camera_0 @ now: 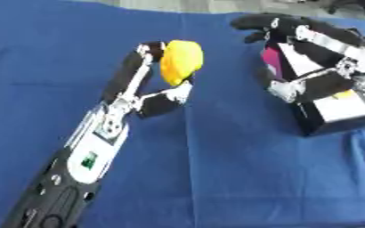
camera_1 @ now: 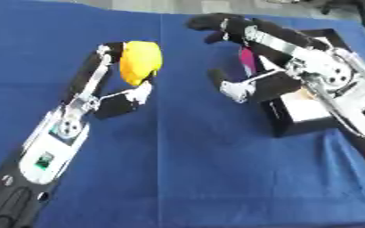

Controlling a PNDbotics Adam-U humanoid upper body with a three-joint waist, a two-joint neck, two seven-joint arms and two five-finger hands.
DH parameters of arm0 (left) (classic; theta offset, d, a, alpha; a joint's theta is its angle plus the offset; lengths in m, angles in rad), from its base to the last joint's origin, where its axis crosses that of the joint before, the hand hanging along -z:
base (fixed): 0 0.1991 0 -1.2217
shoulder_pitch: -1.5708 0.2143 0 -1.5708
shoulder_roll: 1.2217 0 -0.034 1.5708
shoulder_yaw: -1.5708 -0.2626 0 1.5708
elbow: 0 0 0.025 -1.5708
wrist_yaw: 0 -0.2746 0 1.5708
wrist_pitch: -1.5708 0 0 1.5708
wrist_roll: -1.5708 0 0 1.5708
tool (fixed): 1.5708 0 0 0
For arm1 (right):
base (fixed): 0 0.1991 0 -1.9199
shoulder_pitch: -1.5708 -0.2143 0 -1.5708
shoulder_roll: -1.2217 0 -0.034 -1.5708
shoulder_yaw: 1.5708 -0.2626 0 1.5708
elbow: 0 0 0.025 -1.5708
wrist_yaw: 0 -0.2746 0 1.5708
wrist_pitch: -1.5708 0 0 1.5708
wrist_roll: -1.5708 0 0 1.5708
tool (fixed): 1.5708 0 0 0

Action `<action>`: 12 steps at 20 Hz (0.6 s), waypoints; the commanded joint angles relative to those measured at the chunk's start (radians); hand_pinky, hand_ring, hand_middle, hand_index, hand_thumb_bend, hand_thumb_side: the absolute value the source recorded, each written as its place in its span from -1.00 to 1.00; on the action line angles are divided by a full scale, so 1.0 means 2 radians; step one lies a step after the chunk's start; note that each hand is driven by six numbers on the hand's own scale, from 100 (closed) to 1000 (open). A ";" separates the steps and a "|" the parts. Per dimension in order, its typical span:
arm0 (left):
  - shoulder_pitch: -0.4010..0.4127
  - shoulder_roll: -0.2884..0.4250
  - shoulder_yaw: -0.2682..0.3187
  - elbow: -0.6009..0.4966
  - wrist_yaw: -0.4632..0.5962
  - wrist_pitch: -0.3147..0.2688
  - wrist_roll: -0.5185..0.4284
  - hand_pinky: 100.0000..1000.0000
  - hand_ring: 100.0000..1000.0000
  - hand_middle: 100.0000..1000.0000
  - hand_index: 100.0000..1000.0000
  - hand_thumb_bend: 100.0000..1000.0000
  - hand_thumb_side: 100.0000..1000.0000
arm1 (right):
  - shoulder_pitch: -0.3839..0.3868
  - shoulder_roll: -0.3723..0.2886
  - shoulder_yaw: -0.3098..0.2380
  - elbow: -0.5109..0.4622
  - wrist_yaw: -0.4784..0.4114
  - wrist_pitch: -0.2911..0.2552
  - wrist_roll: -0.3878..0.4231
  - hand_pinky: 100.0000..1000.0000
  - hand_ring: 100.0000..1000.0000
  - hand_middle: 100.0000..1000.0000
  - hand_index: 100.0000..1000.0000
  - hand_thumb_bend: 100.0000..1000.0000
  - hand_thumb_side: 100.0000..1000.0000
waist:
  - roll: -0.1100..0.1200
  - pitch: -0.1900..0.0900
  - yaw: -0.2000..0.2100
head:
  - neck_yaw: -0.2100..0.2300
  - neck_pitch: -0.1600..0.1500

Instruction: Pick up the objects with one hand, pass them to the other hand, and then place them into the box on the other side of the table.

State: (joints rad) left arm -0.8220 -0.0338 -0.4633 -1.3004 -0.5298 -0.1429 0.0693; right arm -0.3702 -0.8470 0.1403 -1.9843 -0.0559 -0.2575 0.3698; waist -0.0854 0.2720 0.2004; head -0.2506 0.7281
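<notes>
A plain blue cloth [camera_0: 216, 169] covers the surface. The object [camera_0: 181, 61] in the black-and-silver left hand [camera_0: 151, 89] is bright yellow. The box [camera_1: 310, 111] at right is black outside, white inside, with a magenta patch [camera_0: 271, 60].

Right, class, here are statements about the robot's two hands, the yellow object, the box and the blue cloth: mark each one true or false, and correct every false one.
1. The left hand holds the yellow object between its fingers and thumb. True.
2. The yellow object lies inside the box. False: it is in the left hand, well apart from the box.
3. The right hand is open, above the box. True.
4. The two hands touch each other. False: bare blue cloth shows between them.
5. The box stands on the robot's left side. False: it stands on the right side of the table.
</notes>
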 commanded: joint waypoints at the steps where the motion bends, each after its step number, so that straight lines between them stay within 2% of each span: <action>1: -0.010 -0.008 -0.007 -0.006 -0.002 -0.007 -0.005 0.52 0.03 0.00 -0.13 -1.00 -0.42 | -0.009 -0.009 -0.003 -0.008 0.014 -0.006 -0.003 0.79 1.00 0.89 0.98 -1.00 -0.77 | -0.006 0.001 0.001 | -0.007 0.000; 3: -0.012 -0.010 -0.009 -0.006 -0.004 -0.009 -0.008 0.52 0.03 0.00 -0.13 -1.00 -0.42 | -0.012 -0.009 -0.003 -0.007 0.019 -0.010 -0.003 0.79 1.00 0.90 0.99 -1.00 -0.78 | -0.006 0.002 0.002 | -0.010 0.000; 4: -0.012 -0.012 -0.010 -0.005 -0.005 -0.011 -0.009 0.52 0.03 0.00 -0.13 -1.00 -0.51 | -0.013 -0.010 -0.003 -0.007 0.022 -0.011 -0.003 0.79 1.00 0.90 1.00 -1.00 -0.78 | -0.006 0.003 0.004 | -0.011 0.000; 6: -0.013 -0.014 -0.012 -0.005 -0.007 -0.013 -0.012 0.52 0.03 0.00 -0.13 -1.00 -0.44 | -0.016 -0.011 -0.003 -0.005 0.026 -0.013 -0.002 0.79 1.00 0.90 1.00 -1.00 -0.78 | -0.006 0.004 0.006 | -0.013 -0.001; 12: -0.016 -0.019 -0.012 -0.002 -0.015 -0.017 -0.013 0.51 0.03 -0.01 -0.13 -1.00 -0.46 | -0.024 -0.012 -0.003 -0.001 0.041 -0.009 0.002 0.78 1.00 0.88 1.00 -1.00 -0.78 | -0.006 0.008 0.014 | -0.018 -0.001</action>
State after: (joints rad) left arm -0.8320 -0.0591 -0.4844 -1.2939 -0.5538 -0.1722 0.0418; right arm -0.4054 -0.8471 0.1435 -1.9826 0.0154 -0.2770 0.3734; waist -0.0854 0.2889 0.2304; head -0.2803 0.7282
